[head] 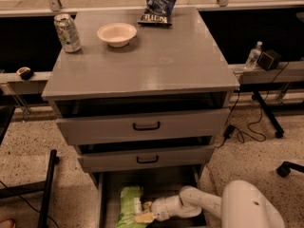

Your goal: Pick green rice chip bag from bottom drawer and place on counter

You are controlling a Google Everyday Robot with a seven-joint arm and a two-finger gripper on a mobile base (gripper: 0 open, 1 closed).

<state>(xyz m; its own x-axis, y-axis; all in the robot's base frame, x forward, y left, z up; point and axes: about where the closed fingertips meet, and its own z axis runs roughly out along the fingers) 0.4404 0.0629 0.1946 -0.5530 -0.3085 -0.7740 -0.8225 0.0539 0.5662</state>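
Note:
The green rice chip bag lies in the left part of the open bottom drawer, a light-green crinkly bag with a small white label. My gripper reaches into the drawer from the right on a white arm and sits right at the bag's right edge. The counter is the grey top of the cabinet above.
On the counter stand a drinks can at the back left, a white bowl beside it, and a dark blue chip bag at the back. Two upper drawers with black handles stand slightly open. Cables and a water bottle are to the right.

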